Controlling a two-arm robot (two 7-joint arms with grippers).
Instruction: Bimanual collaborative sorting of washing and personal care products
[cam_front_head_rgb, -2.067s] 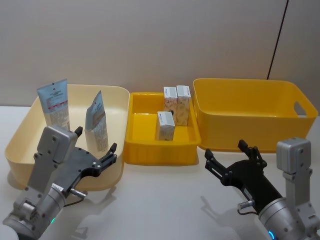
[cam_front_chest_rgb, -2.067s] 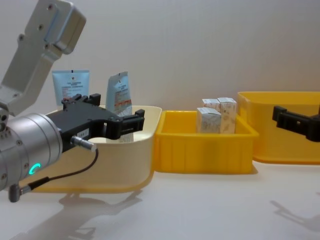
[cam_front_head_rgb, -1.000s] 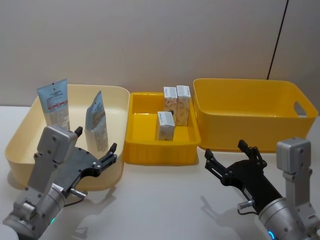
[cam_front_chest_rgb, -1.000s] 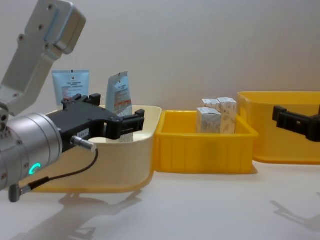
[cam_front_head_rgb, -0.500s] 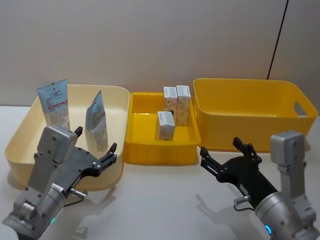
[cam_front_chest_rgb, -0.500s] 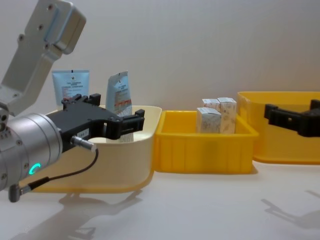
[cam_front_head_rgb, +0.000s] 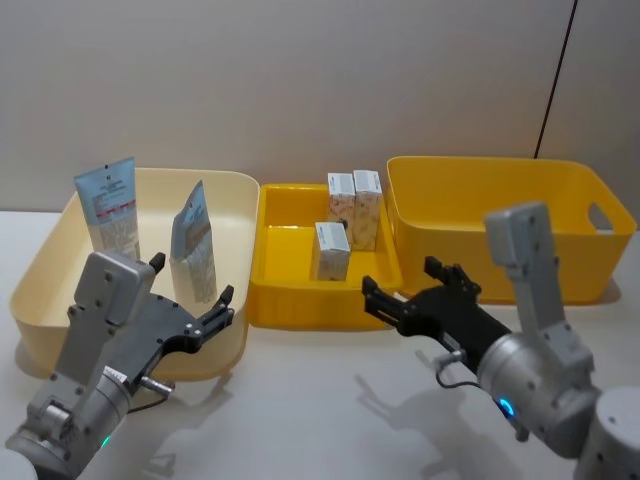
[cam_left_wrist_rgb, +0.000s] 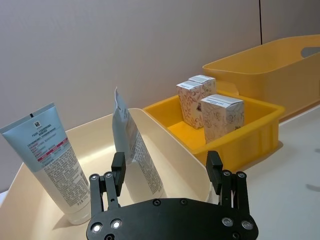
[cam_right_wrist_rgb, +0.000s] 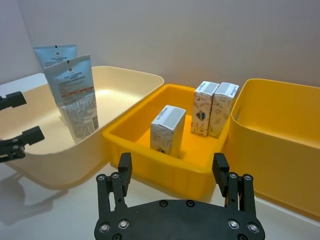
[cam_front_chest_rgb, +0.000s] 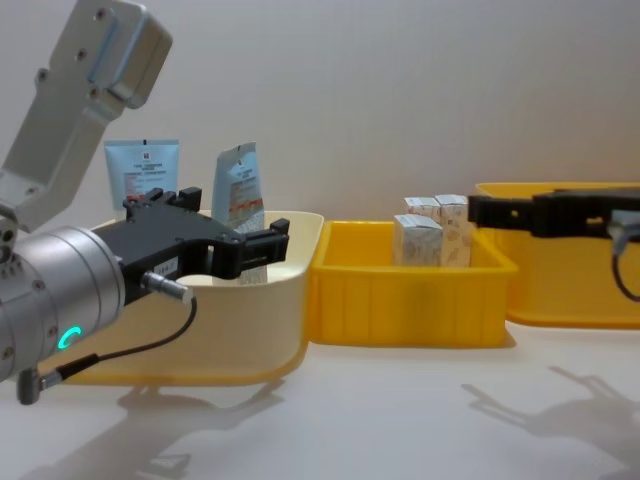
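Three cartons (cam_front_head_rgb: 331, 250) just beyond spread right pincer (cam_front_head_rgb: 399, 277).

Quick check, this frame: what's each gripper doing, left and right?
Left gripper: open, holding nothing.
Right gripper: open, holding nothing.

Bright, even light from above, soft shadows (diffuse edges) falling on the table (cam_front_chest_rgb: 350, 425)

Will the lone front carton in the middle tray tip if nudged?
Probably: the front carton stands upright, nothing touching it, so a high push could topple it. It looks like stiff, light card, so a side pinch should hold without crushing.
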